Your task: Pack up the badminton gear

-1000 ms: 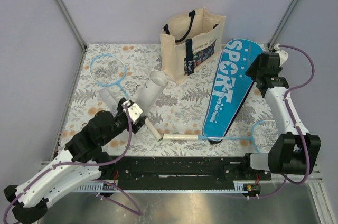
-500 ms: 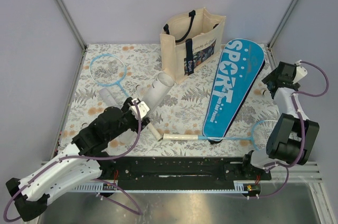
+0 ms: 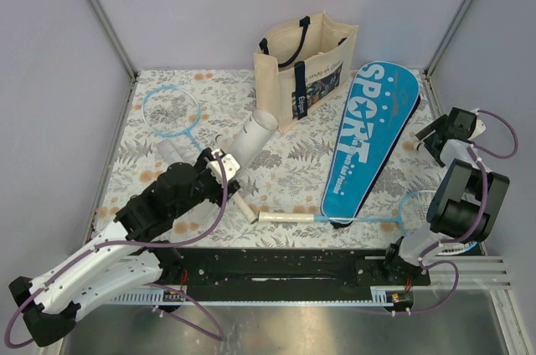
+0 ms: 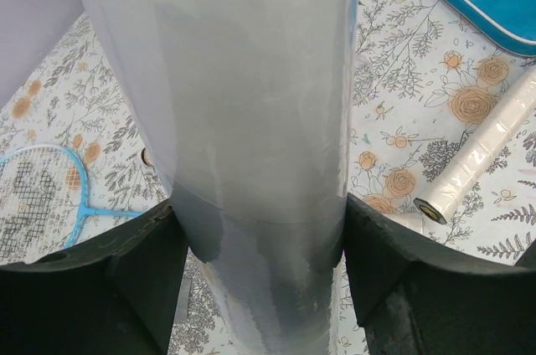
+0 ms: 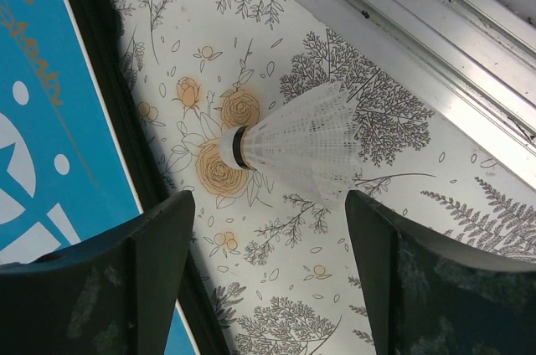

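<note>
Shuttlecock (image 5: 289,144) lies just ahead of your right end effector (image 5: 269,219) (spread wide, empty), cork pointing toward the blue case (image 5: 46,95); your left end effector (image 4: 260,225) grips the white tube (image 4: 234,95).

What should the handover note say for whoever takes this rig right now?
Left gripper: shut on the long white tube, held at a tilt.
Right gripper: open, over a white feathered shuttlecock lying on the table beside the blue racket-shaped "SPORT" case.
Thin light-blue rackets lie outside the case: one far left, one at the near edge.
Done: nothing visibly packed.
Left: rackets, tube, shuttlecock.
</note>
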You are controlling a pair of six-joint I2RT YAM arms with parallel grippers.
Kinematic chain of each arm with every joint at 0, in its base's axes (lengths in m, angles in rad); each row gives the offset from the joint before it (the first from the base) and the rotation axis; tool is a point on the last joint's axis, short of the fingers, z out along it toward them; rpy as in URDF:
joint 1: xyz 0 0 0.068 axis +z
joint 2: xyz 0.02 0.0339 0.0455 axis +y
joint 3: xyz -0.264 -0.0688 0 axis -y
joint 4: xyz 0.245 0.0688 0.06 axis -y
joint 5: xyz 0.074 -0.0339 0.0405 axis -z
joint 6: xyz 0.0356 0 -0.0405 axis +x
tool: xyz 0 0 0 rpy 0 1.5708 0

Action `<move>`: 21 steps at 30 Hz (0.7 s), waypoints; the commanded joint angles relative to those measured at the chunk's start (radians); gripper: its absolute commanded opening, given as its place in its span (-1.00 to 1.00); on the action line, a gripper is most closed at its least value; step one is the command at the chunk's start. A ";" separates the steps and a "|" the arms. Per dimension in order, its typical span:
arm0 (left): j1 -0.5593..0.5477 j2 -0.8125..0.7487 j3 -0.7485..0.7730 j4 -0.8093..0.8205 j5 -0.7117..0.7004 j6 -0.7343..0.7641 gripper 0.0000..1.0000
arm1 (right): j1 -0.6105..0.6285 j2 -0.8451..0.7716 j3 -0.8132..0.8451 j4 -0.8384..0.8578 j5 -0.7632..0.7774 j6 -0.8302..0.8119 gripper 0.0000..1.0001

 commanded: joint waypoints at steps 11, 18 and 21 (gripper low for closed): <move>-0.003 0.027 0.065 0.060 -0.019 0.032 -0.05 | -0.041 0.039 0.024 0.089 -0.151 -0.018 -0.04; -0.002 0.017 0.061 0.058 -0.014 0.035 -0.05 | -0.040 -0.001 -0.002 0.126 -0.195 -0.023 -0.89; -0.003 0.001 0.050 0.058 -0.014 0.034 -0.05 | -0.040 -0.028 -0.004 0.123 -0.223 -0.023 -1.00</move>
